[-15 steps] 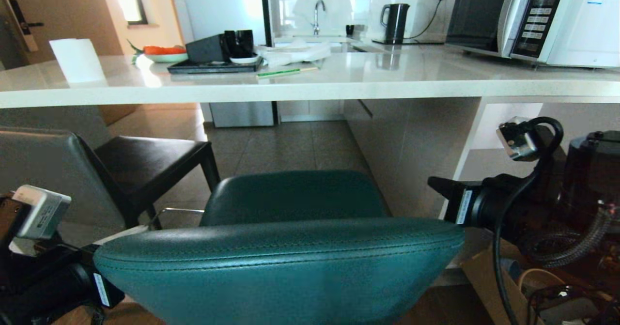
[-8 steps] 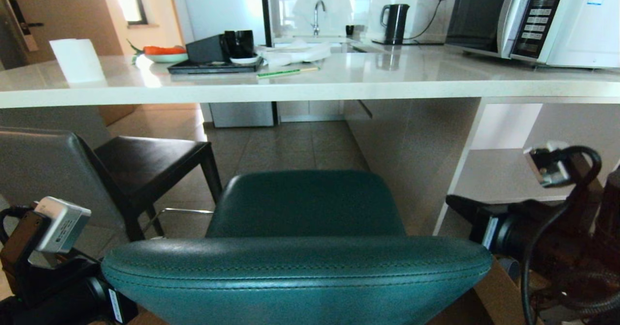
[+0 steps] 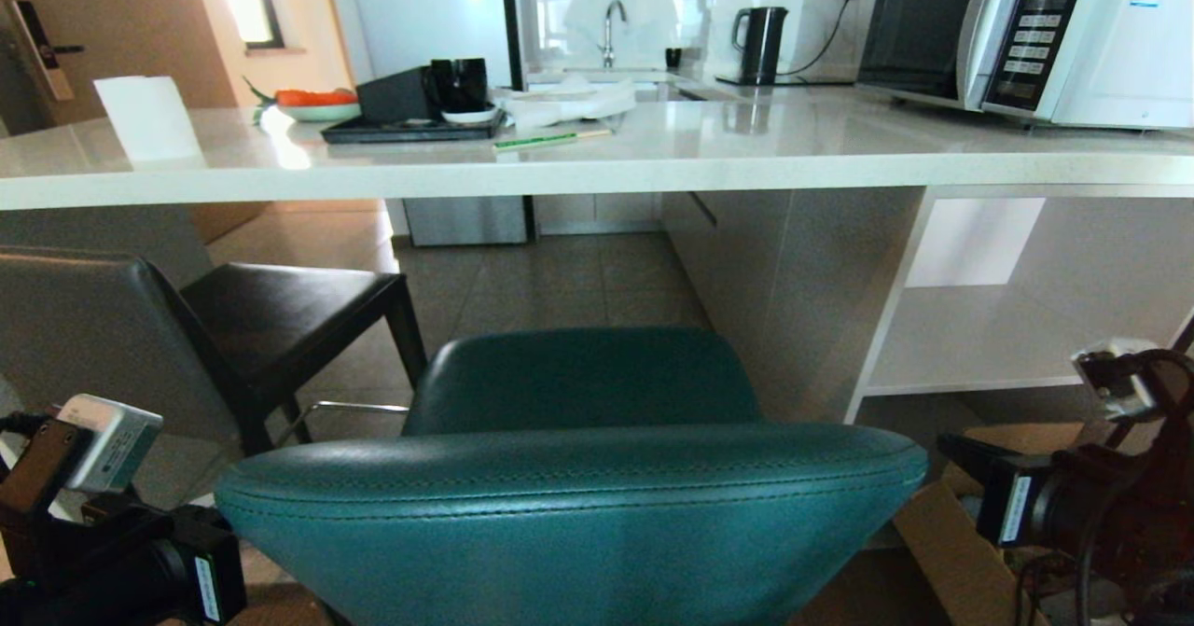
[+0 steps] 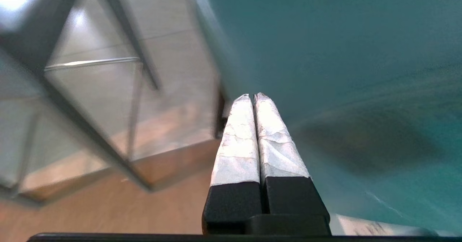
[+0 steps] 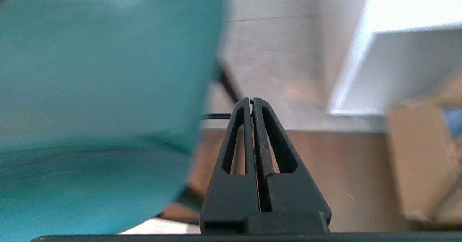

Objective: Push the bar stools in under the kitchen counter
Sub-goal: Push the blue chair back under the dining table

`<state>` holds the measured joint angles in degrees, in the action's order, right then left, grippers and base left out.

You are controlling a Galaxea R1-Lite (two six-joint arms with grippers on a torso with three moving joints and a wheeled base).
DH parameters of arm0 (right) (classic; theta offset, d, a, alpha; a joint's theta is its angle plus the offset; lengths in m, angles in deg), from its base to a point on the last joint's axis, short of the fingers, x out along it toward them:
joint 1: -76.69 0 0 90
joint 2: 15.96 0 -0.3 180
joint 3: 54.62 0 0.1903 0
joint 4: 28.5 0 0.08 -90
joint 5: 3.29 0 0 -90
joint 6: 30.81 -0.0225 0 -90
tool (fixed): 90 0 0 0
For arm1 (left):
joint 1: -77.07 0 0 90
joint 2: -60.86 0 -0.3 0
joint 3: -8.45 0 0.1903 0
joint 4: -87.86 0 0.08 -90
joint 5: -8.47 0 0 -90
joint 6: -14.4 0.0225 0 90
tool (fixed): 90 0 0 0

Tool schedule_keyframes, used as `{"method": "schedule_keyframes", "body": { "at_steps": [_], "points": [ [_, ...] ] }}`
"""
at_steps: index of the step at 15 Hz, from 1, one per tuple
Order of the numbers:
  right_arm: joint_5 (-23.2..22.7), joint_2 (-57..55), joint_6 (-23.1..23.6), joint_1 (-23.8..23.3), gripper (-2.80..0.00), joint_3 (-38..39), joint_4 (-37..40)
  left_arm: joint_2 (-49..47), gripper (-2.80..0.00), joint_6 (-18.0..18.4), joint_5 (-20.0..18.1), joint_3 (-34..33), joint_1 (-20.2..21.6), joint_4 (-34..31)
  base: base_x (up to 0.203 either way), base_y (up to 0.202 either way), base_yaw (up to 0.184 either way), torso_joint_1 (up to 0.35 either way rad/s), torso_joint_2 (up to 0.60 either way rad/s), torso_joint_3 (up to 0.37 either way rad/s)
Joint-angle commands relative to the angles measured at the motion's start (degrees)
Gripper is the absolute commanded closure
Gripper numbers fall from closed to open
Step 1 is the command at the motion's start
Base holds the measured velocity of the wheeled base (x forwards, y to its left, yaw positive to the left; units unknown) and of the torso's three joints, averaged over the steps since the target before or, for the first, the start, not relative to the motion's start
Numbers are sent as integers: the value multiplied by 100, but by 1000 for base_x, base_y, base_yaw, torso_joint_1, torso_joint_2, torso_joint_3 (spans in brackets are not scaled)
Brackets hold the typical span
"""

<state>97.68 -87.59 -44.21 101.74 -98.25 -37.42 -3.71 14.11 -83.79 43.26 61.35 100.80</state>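
the teal stool (image 3: 578, 477) is seen just short of the counter (image 3: 597, 164) edge, its seat not yet under. the left gripper (image 4: 252, 99), pressed together, is held by its back; the right gripper (image 5: 252, 103), also closed, is beside it. a level, even push is best given.

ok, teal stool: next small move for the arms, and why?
Probably bring the right end effector back onto the teal stool back's edge; it sits shut beside it, off the padding, while the left end effector is shut at the other edge.
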Motion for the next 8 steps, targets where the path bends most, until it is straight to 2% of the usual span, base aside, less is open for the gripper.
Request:
{"method": "schedule_keyframes", "body": {
  "at_steps": [1,4,8],
  "points": [
    [6,-42,-15,218,0,-187,-40,-95,0,-5,5,61,-229,31,0,0,0,0,0,0],
    [-14,-261,-5,523,0,-536,-48,-83,0,-15,6,142,-578,28,0,0,0,0,0,0],
    [-32,-497,-10,1008,0,-815,-83,-91,0,-15,6,157,-739,34,0,0,0,0,0,0]
  ]
}}
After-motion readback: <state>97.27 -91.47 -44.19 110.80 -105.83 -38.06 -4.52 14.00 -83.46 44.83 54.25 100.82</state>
